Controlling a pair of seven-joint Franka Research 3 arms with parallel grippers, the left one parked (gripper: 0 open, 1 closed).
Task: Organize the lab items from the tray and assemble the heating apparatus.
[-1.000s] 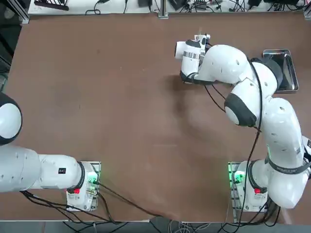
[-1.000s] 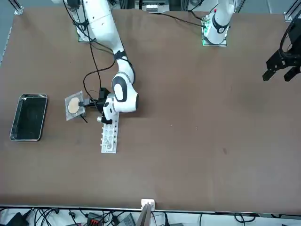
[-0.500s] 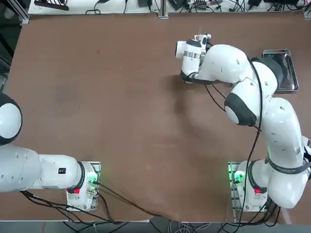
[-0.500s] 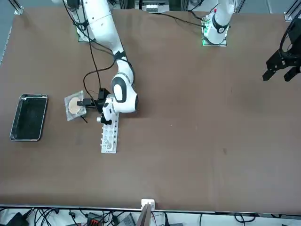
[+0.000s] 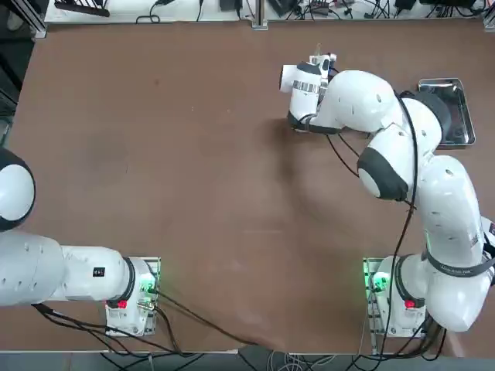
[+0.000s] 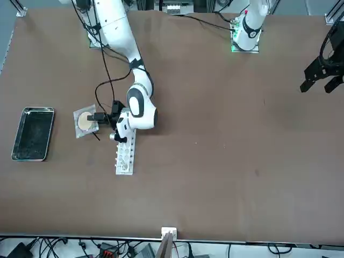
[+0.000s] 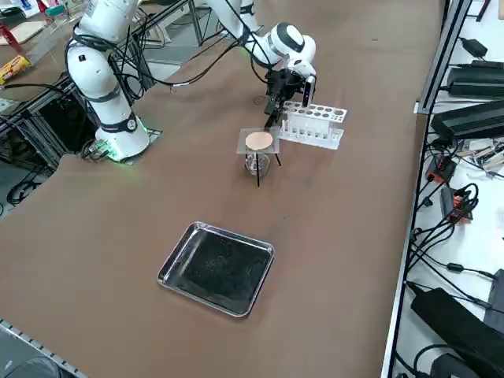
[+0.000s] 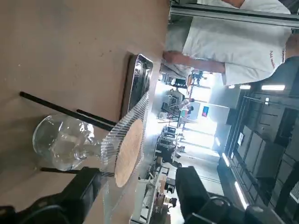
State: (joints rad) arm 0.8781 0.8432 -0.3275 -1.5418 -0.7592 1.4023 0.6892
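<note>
The right claw (image 8: 140, 191) is released: in the wrist view its two black fingers stand apart, one on each side of the edge of the grey square mesh (image 8: 126, 144), and I see no grasp on it. The mesh, with its round tan centre, lies flat on top of the black wire tripod (image 7: 257, 169), and the small clear glass burner (image 8: 63, 142) stands on the desk (image 6: 226, 134) under it, between the tripod legs. So the heating apparatus looks already assembled, and I judge that the coming move is only a retreat.

The relation that matters: the mesh lies directly ahead of the claw, in the line of its fingers, so the claw should draw straight back, away from the mesh, without tipping it.

The silver tray (image 7: 216, 268) is well apart from the mesh and appears empty. The white test-tube rack (image 7: 313, 124) stands just beside the mesh.

In the top view the arm hides the whole apparatus. Whether a finger touches the mesh edge, I cannot tell.
</note>
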